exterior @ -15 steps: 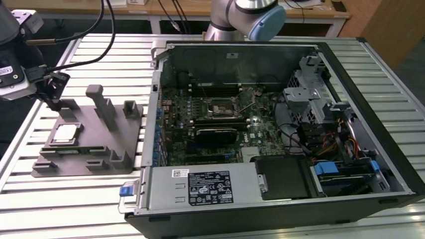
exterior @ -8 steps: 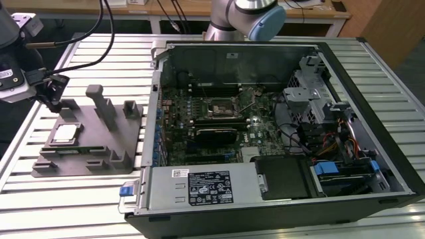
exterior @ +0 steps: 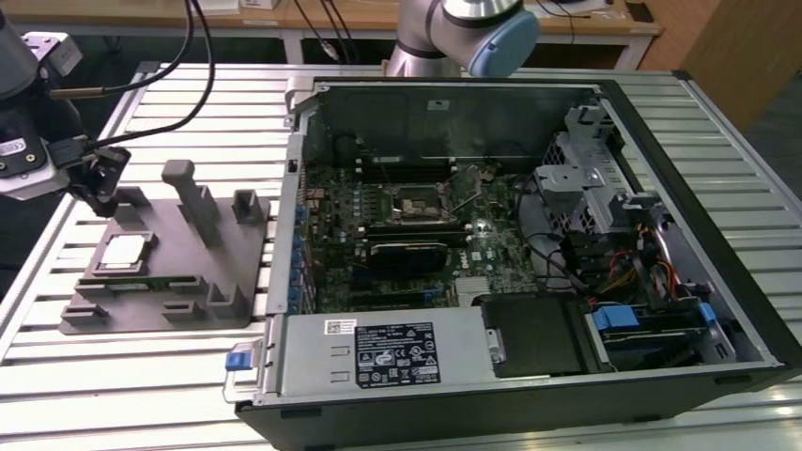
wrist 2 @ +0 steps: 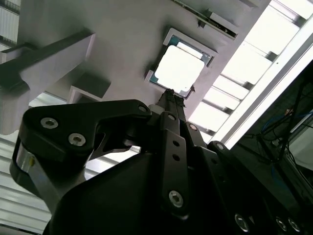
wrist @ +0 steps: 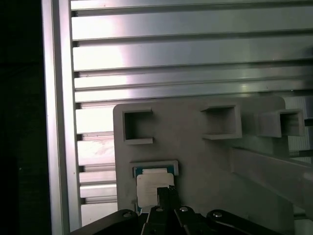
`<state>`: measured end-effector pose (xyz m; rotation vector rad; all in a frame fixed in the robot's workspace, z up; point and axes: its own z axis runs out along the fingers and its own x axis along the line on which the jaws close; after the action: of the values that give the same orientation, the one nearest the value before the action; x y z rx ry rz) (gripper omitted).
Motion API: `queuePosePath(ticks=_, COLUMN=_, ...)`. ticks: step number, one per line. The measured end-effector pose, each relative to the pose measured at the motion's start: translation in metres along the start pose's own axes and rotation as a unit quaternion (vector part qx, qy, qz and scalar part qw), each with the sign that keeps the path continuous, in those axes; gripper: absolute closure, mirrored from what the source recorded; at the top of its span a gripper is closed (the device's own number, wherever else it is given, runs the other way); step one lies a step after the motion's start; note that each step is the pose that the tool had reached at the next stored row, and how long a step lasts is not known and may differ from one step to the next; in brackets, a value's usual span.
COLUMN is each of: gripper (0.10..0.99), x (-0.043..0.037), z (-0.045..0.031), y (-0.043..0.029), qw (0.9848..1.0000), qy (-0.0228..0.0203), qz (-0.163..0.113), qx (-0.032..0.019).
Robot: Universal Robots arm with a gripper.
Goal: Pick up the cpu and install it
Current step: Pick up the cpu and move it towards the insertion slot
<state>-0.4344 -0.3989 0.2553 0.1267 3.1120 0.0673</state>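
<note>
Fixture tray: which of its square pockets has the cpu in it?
The framed pocket just ahead of the gripper in the first wrist view holds the cpu; the three open-sided pockets farther along the fixture tray are empty.

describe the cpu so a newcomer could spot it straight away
Start at the open computer case; on the exterior view's left of it a grey fixture tray lies on the slatted table. The cpu lies flat in the tray: the only shiny silver square among grey plastic posts.

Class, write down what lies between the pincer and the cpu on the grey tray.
Nothing stands between them: in the exterior view, only a bare stretch of the grey tray separates the pincer from the cpu.
</note>
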Motion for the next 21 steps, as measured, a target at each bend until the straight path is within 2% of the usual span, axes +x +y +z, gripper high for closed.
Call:
queuePosePath(ticks=9, gripper=0.980, x=0.0068, z=0.0132, y=-0.0018, qw=1.0000, qy=0.0000, qz=0.000, qx=0.0000)
queuePosePath(ticks=21, gripper=0.980, x=0.0104, z=0.0334, y=-0.0074, qw=1.0000, qy=0.0000, qz=0.000, qx=0.0000)
